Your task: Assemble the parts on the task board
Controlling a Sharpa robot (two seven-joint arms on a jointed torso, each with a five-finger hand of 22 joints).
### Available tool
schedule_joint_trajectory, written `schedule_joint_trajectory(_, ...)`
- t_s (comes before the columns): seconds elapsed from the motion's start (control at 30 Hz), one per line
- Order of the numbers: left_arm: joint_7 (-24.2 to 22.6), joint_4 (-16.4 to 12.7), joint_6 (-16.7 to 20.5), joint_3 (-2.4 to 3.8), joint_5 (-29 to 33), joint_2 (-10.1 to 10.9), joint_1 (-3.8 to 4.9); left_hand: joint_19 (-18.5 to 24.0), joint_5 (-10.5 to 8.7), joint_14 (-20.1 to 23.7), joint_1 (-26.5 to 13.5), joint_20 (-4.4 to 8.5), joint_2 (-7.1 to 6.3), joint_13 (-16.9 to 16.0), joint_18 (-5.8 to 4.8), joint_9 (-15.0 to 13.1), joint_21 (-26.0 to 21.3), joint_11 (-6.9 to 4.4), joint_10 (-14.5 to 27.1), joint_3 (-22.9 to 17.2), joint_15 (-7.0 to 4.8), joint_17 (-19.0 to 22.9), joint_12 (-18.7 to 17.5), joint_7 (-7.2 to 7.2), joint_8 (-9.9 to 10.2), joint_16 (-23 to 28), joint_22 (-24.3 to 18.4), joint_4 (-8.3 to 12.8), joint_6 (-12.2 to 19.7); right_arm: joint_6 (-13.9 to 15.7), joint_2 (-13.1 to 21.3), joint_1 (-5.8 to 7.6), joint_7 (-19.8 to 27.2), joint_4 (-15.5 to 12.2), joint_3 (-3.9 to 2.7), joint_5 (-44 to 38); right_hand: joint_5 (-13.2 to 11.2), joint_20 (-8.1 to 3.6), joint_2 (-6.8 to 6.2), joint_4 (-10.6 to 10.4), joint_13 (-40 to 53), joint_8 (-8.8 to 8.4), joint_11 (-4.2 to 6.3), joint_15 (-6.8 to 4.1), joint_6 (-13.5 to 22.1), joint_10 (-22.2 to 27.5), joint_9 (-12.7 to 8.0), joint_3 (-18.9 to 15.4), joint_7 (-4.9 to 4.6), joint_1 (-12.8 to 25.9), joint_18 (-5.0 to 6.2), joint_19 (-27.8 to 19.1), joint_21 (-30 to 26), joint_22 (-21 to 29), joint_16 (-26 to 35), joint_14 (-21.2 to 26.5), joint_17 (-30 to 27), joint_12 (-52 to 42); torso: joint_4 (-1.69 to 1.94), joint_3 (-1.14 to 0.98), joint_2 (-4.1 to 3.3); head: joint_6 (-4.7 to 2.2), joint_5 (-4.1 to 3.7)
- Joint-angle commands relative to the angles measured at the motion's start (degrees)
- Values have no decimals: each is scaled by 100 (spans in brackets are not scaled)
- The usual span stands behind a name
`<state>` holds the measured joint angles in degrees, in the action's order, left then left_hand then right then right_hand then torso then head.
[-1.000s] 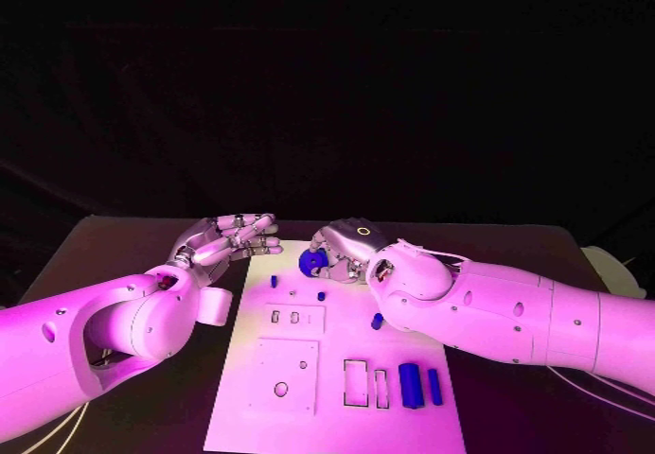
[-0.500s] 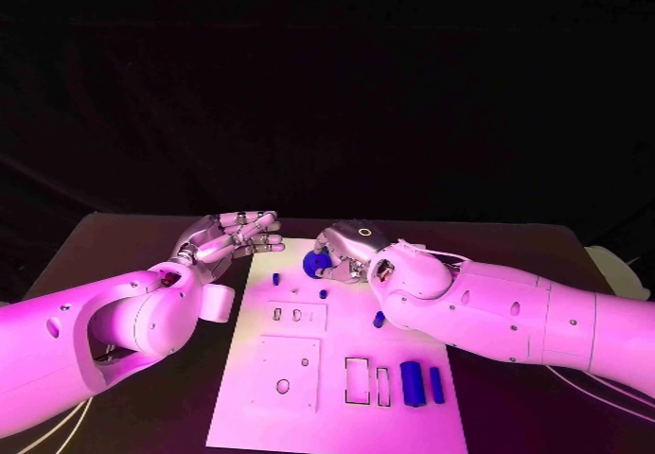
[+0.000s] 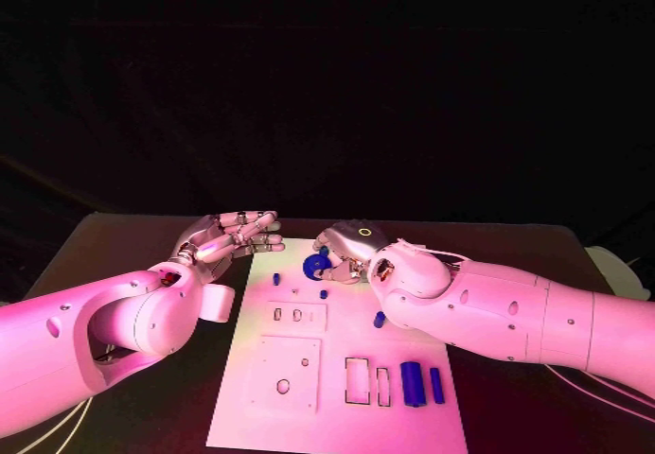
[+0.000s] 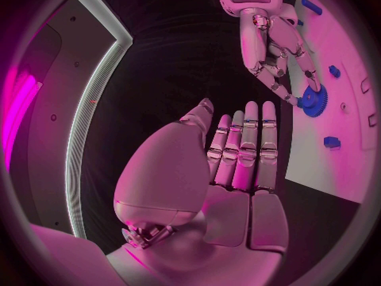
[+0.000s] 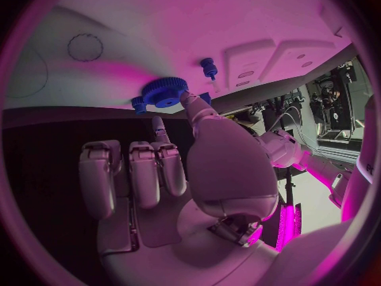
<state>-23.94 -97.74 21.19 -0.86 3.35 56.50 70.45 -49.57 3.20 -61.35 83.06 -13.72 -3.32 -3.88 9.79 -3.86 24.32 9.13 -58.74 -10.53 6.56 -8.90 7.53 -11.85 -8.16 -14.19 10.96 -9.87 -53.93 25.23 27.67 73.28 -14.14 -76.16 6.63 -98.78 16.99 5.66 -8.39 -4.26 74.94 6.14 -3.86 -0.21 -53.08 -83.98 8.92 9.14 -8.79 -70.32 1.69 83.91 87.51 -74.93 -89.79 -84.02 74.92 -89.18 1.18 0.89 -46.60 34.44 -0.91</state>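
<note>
Black bench, and the right hand (image 3: 349, 248) looked to pinch the blue gear (image 3: 315, 266) by fingertips over the task board (image 3: 334, 416), so it could've slipped off-peg, left hand (image 3: 225, 237) part open, holding nothing.

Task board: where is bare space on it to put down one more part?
The task board is bare along its near edge, below the rectangular slots and blue blocks. The far end is crowded: the right hand holds the blue gear there, beside small blue pegs.
</note>
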Motion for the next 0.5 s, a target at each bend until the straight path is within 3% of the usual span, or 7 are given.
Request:
schedule_joint_trajectory(0.03,-38,-13,-73,3,-32,-1,7,33,-13,12,-3,-10,49,6,64,7,40,11,-11,-15,7,-10,-19,-18,30,23,-6,34,-23,-59,3,-3,-13,4,0,-45,62,64,-7,-66,1357,-86,-51,48,73,-471,-24,-80,-23,95,-79,372,-6,-1232,-21,-598,1508,27,2,1,-2,-9,-1)
schedule_joint_trajectory(0.3,-36,-6,-62,3,-32,3,7,40,-13,18,-1,-12,45,6,63,7,41,13,-12,-18,10,-10,-30,-20,37,33,-7,41,-24,24,110,-2,-30,-114,0,-26,263,97,-4,-159,1363,-94,-65,67,-85,-475,-2,-142,-33,87,-81,379,-1,-1243,-21,-598,1508,23,-5,-5,1,-18,12)
schedule_joint_trajectory(0.5,-38,12,-66,3,-32,2,7,41,-13,20,-1,-12,45,6,63,7,42,13,-12,-18,10,-10,-32,-21,38,35,-7,42,-24,435,404,4,35,-443,-10,143,536,94,51,-207,1421,-61,-52,57,-281,-527,26,-125,-20,71,-99,429,52,-1303,-21,-598,1508,-20,-11,-6,12,-36,3)
